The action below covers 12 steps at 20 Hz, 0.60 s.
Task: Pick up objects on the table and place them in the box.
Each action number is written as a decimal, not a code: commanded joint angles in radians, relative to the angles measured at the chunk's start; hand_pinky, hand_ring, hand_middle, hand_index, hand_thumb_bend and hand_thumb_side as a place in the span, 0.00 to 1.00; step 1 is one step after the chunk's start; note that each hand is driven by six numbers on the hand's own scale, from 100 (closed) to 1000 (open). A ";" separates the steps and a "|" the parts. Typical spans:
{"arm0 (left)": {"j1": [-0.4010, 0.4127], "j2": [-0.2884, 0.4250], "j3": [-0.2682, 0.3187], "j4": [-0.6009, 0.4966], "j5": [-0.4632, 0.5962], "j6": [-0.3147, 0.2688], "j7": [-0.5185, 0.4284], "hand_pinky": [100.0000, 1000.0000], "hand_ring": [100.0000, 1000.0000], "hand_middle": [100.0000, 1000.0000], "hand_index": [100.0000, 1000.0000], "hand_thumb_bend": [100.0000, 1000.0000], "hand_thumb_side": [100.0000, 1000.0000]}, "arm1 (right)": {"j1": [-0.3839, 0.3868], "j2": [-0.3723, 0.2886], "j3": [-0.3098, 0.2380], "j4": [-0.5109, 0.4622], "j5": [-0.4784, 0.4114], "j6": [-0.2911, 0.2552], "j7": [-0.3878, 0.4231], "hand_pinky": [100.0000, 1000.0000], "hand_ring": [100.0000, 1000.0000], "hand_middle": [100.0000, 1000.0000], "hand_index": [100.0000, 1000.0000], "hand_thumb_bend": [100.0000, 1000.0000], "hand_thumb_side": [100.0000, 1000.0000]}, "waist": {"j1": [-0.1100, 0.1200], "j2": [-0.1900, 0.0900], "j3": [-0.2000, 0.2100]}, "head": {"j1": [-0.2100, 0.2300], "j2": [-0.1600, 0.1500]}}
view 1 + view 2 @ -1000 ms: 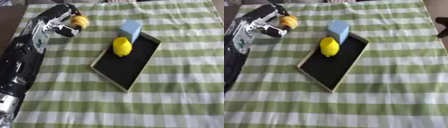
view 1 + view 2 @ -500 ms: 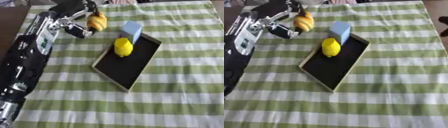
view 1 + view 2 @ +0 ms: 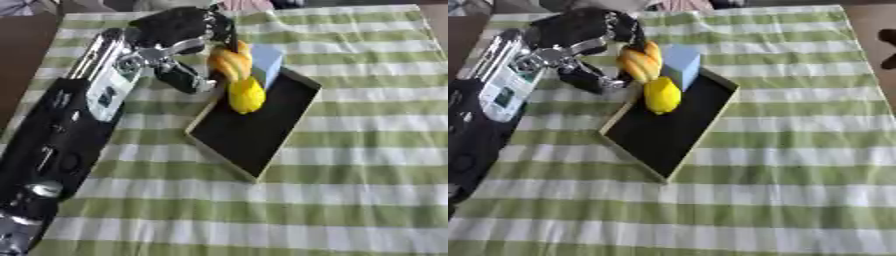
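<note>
Left eye view shows the left hand (image 3: 179, 30) curled round an orange-yellow object (image 3: 229, 61), held above the box's (image 3: 254, 131) far corner for dropping in. A lemon (image 3: 246, 95) already lies inside; a blue block (image 3: 265, 64) touches the far rim.

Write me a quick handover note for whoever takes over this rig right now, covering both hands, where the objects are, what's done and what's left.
Left hand: curled round an orange, ridged object, held at the far left end of the box, just above the lemon.
Right hand: partly in view at the right edge of the right eye picture.
Lemon: already inside the box, at its far end.
Light blue block: at the box's far edge; whether it rests on the rim or on the green striped cloth just beyond is unclear.
Done: lemon boxed, orange object lifted and brought to the box.
Left: release the orange object into the box, then deal with the blue block if it is outside.
</note>
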<state>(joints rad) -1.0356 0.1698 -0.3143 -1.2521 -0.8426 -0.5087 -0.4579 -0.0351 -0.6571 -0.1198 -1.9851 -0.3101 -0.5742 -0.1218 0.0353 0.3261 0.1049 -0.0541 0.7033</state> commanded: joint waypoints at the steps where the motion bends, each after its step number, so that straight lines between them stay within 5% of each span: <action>1: 0.002 -0.023 -0.008 -0.025 0.015 0.001 -0.038 0.70 0.79 0.62 0.63 0.00 0.07 | -0.002 -0.033 -0.011 -0.015 -0.002 0.000 -0.003 0.94 0.80 0.46 0.76 0.00 0.41 | -0.004 -0.025 0.000 | -0.002 0.006; 6: 0.039 -0.049 -0.006 -0.001 0.003 0.020 -0.069 0.70 0.79 0.62 0.64 0.00 0.09 | -0.002 -0.033 -0.011 -0.015 -0.001 -0.002 -0.003 0.94 0.80 0.46 0.76 0.00 0.41 | -0.002 -0.024 -0.001 | -0.005 0.004; 12: 0.056 -0.058 -0.004 0.026 -0.029 0.020 -0.083 0.74 0.82 0.67 0.84 0.01 0.07 | -0.002 -0.032 -0.010 -0.015 0.000 -0.002 -0.003 0.94 0.80 0.46 0.76 0.00 0.41 | -0.001 -0.023 -0.002 | -0.006 0.005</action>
<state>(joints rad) -0.9674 0.1106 -0.3229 -1.2208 -0.8621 -0.4854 -0.5358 -0.0344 -0.6572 -0.1200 -1.9851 -0.3100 -0.5745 -0.1221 0.0375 0.3258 0.1041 -0.0581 0.7037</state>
